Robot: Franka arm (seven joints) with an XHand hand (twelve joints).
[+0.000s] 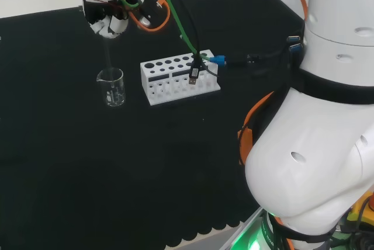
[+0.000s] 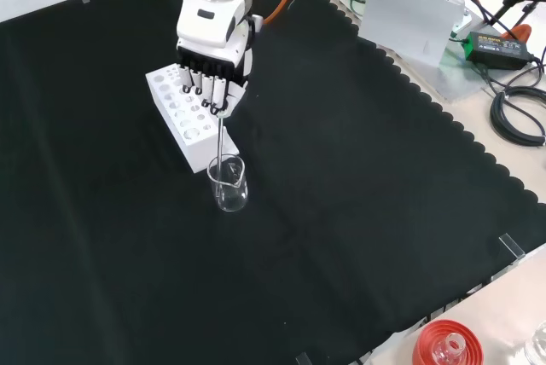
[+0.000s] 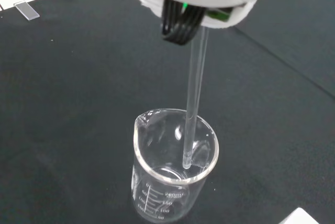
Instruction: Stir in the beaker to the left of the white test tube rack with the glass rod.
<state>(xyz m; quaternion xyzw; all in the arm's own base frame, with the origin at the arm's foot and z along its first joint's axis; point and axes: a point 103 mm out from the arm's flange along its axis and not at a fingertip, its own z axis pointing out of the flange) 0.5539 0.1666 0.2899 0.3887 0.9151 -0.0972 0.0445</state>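
A clear glass beaker (image 1: 111,88) (image 2: 228,184) (image 3: 172,174) stands upright on the black cloth, just left of the white test tube rack (image 1: 178,77) (image 2: 181,112) in the head view. The hand (image 1: 108,21) (image 2: 213,75) hangs above the beaker, its fingers curled round the top of a glass rod (image 1: 108,57) (image 2: 221,139) (image 3: 192,103). The rod hangs almost straight down. In the wrist view its lower end is inside the beaker, below the rim and near the wall. The beaker looks empty.
The arm's big white links (image 1: 315,115) take up the right of the head view, with green and black cables (image 1: 175,10) running over the rack. In the front view a red ribbed stand (image 2: 448,344) sits at the near edge and a power brick with cables (image 2: 495,45) lies off the cloth.
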